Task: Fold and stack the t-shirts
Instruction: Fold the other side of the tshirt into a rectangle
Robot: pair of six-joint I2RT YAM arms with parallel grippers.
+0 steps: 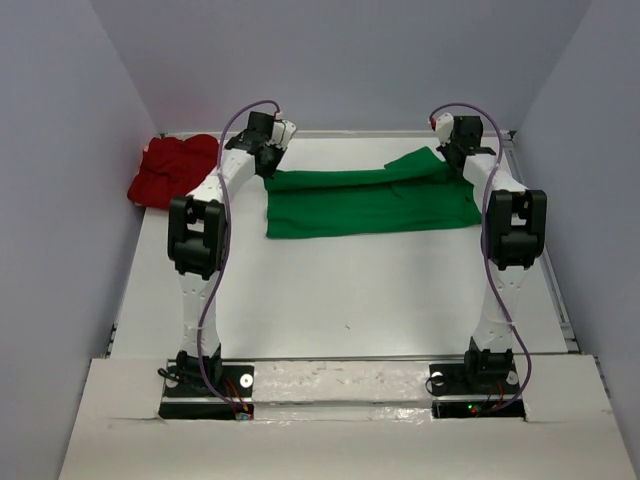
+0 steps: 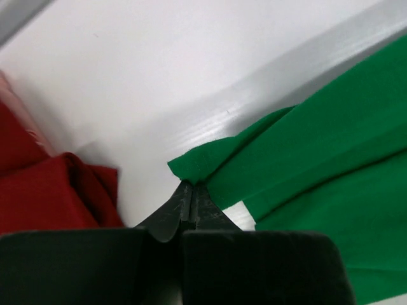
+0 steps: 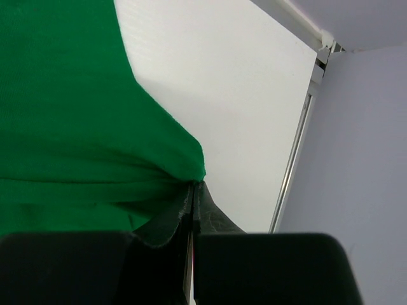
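The bright green cloth t-shirt (image 1: pixel 370 205) stretches left-to-right, with the left tool (image 2: pixel 192 190) and right tool (image 3: pixel 194 190) clamped on its far corners. A crumpled red cloth t-shirt (image 1: pixel 172 170) lies left of it.

Robot lab test cell, as I see it.
My left arm (image 1: pixel 200 240) and right arm (image 1: pixel 510 230) are bolted to a bare white table (image 1: pixel 350 290), boxed in by plain pale walls (image 1: pixel 380 60).

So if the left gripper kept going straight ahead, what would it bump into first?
The left gripper is pinching a corner of the green t-shirt, so that cloth comes first. Beyond it, probably the white table top below, though depth is unclear.
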